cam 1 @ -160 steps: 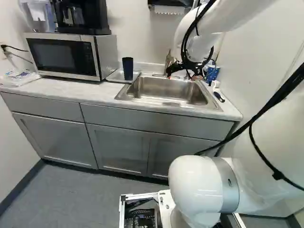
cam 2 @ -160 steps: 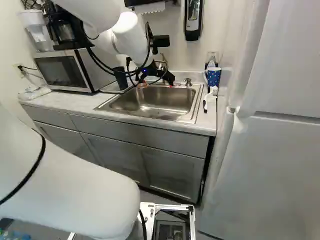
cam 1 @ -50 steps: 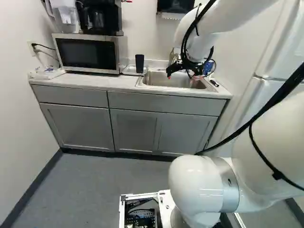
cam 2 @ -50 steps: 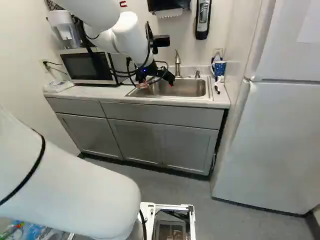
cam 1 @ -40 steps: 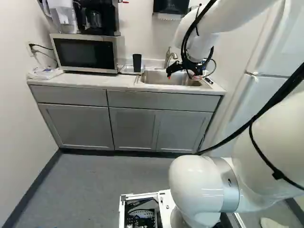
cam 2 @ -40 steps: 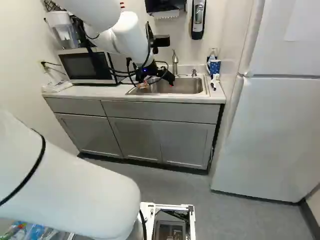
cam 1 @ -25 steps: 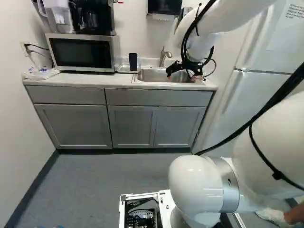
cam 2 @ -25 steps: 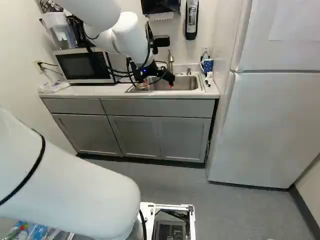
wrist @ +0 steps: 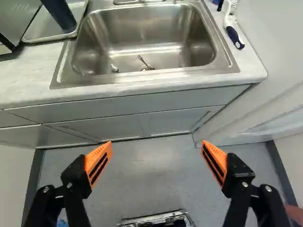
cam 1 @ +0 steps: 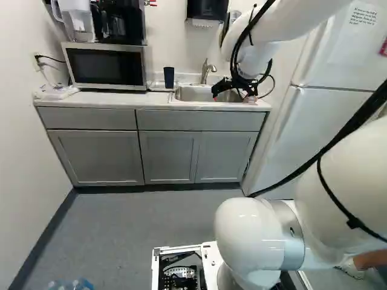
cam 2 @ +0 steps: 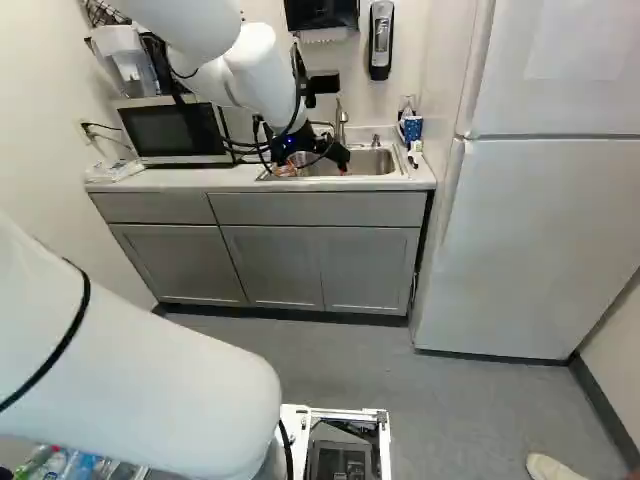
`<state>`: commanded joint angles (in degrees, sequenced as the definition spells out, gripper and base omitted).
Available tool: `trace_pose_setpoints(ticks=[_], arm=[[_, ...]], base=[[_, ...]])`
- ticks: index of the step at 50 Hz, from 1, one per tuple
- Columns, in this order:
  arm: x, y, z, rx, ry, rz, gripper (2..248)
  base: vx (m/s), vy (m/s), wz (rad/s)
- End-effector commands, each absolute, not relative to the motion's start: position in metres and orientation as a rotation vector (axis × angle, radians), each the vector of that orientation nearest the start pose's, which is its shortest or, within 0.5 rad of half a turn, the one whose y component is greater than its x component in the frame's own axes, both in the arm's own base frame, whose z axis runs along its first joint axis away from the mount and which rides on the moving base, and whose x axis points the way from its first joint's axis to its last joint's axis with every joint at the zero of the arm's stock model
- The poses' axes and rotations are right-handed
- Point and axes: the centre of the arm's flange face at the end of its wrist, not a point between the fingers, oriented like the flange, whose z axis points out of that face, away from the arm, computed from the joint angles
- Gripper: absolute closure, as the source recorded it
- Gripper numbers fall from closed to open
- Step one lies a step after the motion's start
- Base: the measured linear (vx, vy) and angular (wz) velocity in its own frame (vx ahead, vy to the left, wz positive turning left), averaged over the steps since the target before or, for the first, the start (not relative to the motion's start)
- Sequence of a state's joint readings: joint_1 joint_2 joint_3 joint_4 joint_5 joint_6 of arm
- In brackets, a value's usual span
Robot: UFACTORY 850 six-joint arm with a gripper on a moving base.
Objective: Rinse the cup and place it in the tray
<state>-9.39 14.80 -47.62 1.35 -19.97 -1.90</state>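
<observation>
Left base view: one sheet with small dark print is hanging on the fridge, upper right; one red label is sitting at the right edge. Print's too small to make out. One dark cup, the task's thing, is standing upright on the tray on the desk, upper middle, between microwave and sink. One faucet is rising behind the sink. The gripper is partly covering the sink.

Right base view: arm is blocking sight of the dark cup, upper left. One dotted blue mug and one brush are sitting right of the sink. One soap dispenser is hanging at upper middle. Several bottles are lying lower left.

Wrist view: two fingers are standing wide apart, released, with floor showing between. Ahead, two metal utensils, one by the near wall, one at the drain, are lying in the sink.
</observation>
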Motion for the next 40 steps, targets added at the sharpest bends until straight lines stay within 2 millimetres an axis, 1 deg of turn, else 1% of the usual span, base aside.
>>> trace_pose_setpoints(ticks=[40], arm=[[0.4028, -0.0659, 0.6104, -2.973, 0.223, -1.155, 3]], base=[[0.001, 0.000, 0.000]])
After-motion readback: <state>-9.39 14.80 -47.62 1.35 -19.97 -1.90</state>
